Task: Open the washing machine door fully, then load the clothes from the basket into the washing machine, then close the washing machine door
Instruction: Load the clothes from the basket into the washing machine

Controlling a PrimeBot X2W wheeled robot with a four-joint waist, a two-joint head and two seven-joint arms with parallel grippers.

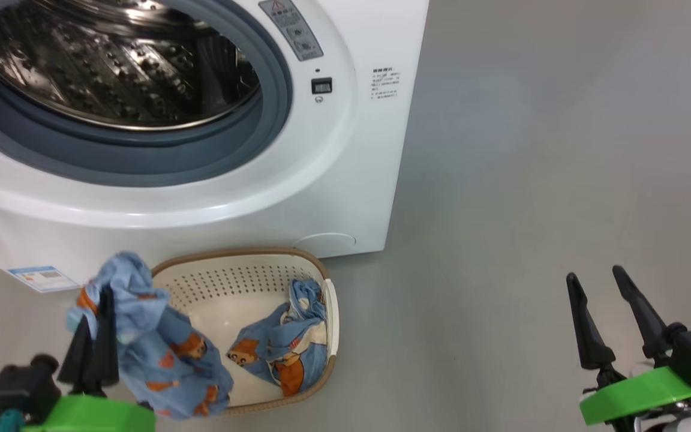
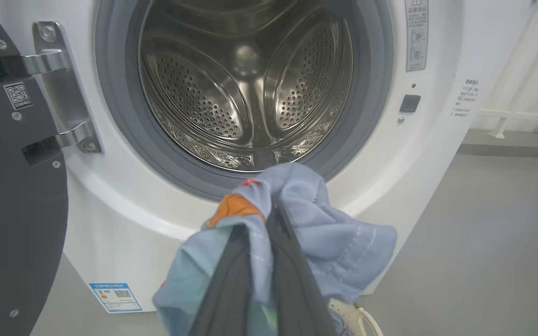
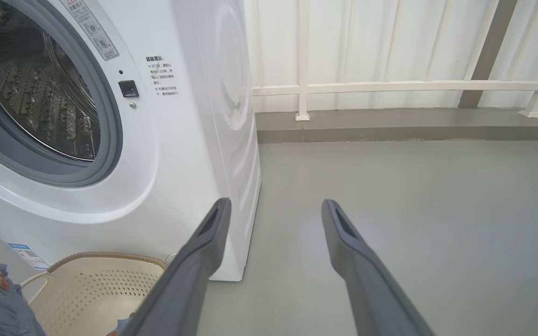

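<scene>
Left jaws clamp a dangling garment (image 1: pixel 159 354); right jaws gape empty. It could snag the door seal (image 1: pixel 141 162) and slip free.

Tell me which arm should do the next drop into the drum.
Left. The left hand is shut on a bear-print cloth, held up facing the open drum. The right hand is open, over bare floor beside the washing machine.
</scene>
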